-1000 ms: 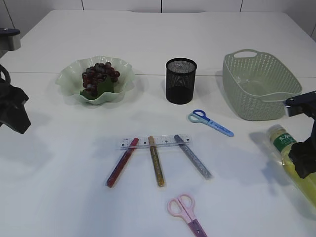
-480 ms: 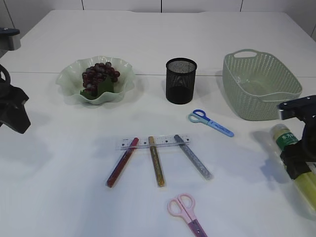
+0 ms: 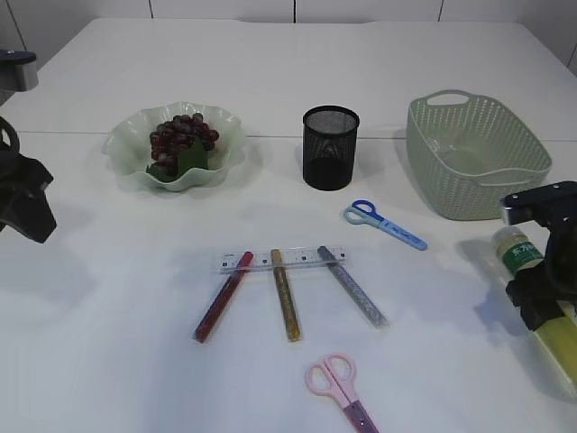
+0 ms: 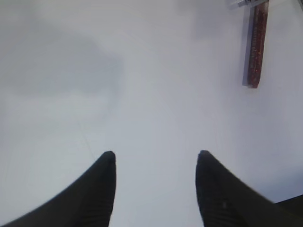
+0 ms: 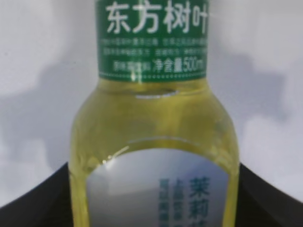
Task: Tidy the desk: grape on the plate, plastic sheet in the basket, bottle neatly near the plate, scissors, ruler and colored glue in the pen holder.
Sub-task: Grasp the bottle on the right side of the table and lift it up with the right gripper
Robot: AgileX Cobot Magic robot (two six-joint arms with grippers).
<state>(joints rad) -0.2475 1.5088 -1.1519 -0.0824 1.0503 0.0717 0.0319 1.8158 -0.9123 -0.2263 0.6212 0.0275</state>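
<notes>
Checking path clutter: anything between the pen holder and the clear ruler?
Exterior view: bare white table between the pen holder and the ruler. The blue scissors lie off to the right.

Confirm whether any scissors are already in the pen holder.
No; the blue scissors and pink scissors both lie on the table, outside the pen holder.

Two scissors, blue point(image 3: 384, 224) and pink point(image 3: 339, 391); three glue sticks point(image 3: 287, 294); one ruler point(image 3: 281, 260), bottle point(image 3: 532, 289), basket point(image 3: 475, 154), pen holder point(image 3: 330, 147), plate point(image 3: 126, 144), grape bunch point(image 3: 180, 140).
</notes>
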